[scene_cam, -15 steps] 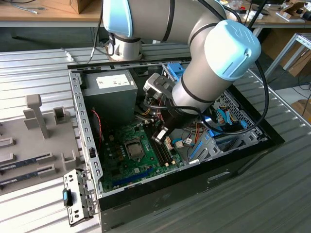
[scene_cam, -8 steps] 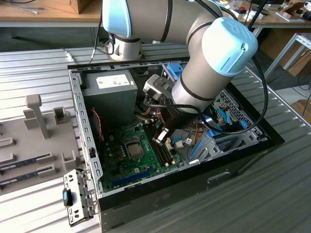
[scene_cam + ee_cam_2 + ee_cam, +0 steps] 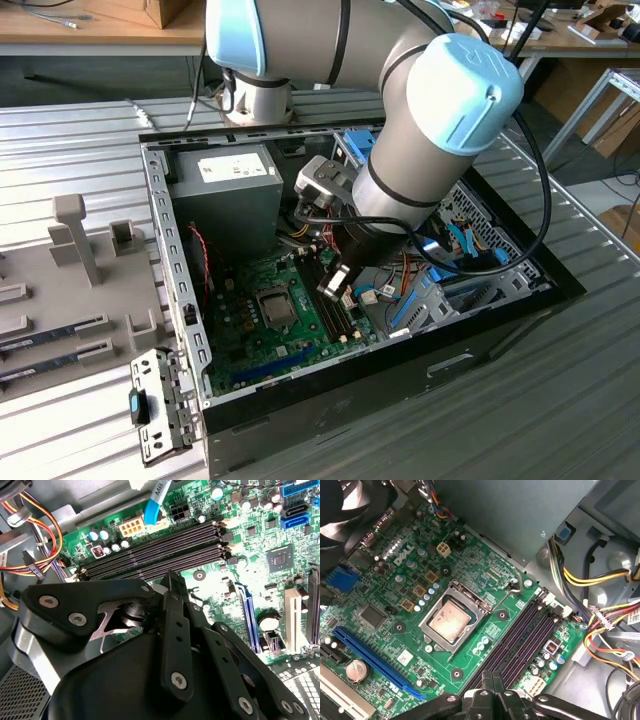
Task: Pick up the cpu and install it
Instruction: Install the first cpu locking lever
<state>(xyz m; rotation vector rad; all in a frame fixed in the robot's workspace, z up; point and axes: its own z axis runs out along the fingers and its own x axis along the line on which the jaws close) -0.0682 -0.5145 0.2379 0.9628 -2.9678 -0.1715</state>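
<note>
- The arm reaches down into the open computer case (image 3: 180, 290), its gripper (image 3: 334, 283) hanging low over the green motherboard (image 3: 250, 340).
- Gripper fingers (image 3: 492, 687) in the first wrist view sit pressed together, tips meeting with no gap; nothing is pinched between them as far as I can see.
- In the second wrist view the same dark fingers (image 3: 175, 630) stand closed above the memory slots (image 3: 160, 550); the slots are bare black channels.
- The cpu (image 3: 451, 621) lies flat inside the metal-framed socket (image 3: 454, 617), silver top facing up, in the first wrist view. It is apart from the gripper, with the memory slots (image 3: 522, 637) running between the two.
- Socket frame surrounds the chip on all sides; whether the frame is latched down I cannot tell from here.
- In the exterior view the cpu (image 3: 276, 306) shows as a pale square in the socket, towards the exterior view's left of the gripper.
- Grey power-supply box (image 3: 225, 195) sits at the far end of the case; bundled yellow, red and orange cables (image 3: 605, 610) run beside the board.
- A grey parts tray (image 3: 70, 290) rests outside the case on the exterior view's left.
</note>
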